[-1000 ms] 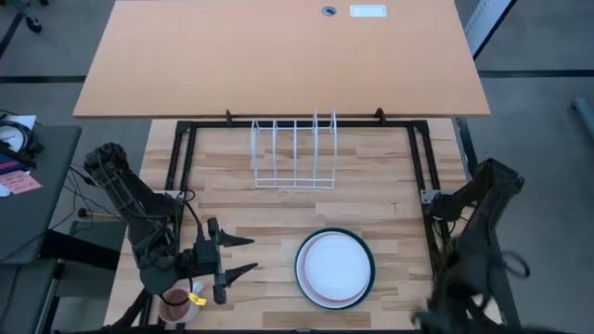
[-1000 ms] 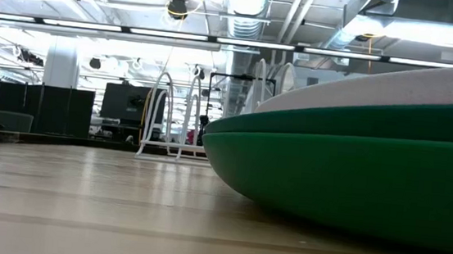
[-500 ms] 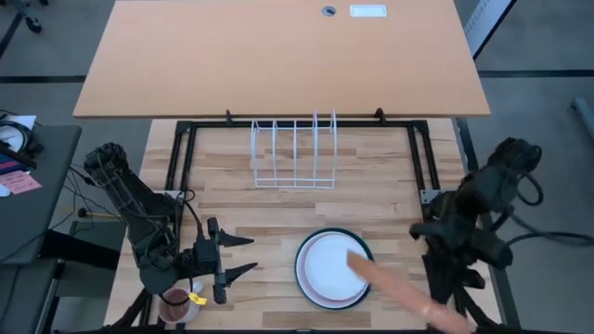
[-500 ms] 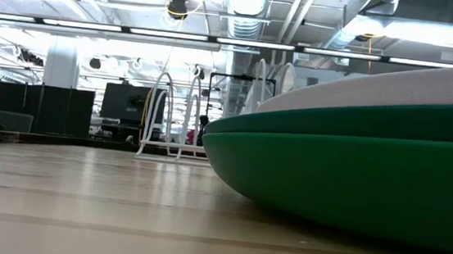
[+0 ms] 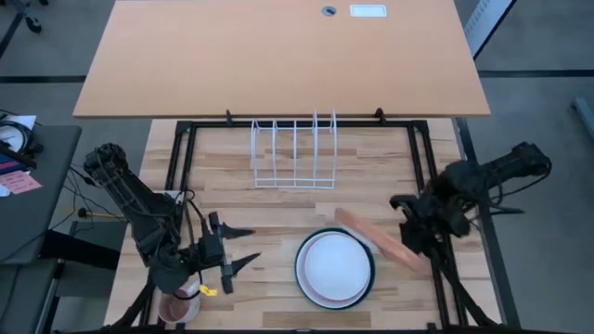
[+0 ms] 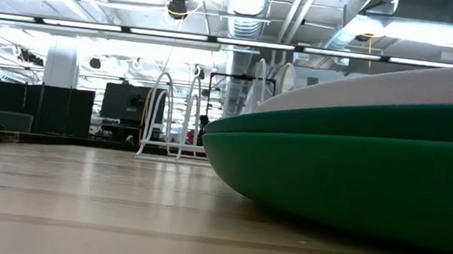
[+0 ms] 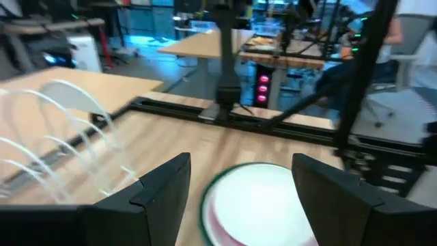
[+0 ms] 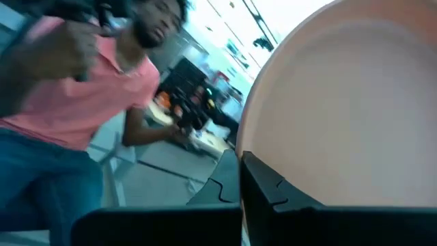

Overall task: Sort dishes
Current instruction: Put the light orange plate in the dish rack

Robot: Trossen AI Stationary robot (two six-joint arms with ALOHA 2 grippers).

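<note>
From above, the right gripper (image 5: 415, 234) is at the right side of the table and is clamped on the edge of an orange-brown plate (image 5: 376, 236). The plate is lifted and tilted, seen almost edge-on, just over the right rim of the stack of plates (image 5: 334, 269) at the front centre. In this stack the white plate (image 5: 332, 265) is on top, with a pink rim and a dark green rim under it. The white wire rack (image 5: 295, 150) stands empty at the back of the table. The left gripper (image 5: 243, 248) waits at the front left with its fingers spread wide, holding nothing — a small pink mug (image 5: 176, 304) is beside that arm.

At table level, the dark green plate (image 6: 353, 179) fills the right side, and the rack (image 6: 180, 115) is far behind.

The left wrist camera looks between wide fingers (image 7: 160, 195) at the white plate (image 7: 263, 205).

The right wrist camera shows the orange-brown plate (image 8: 341, 109) gripped — behind it a person in a pink shirt (image 8: 75, 102).
</note>
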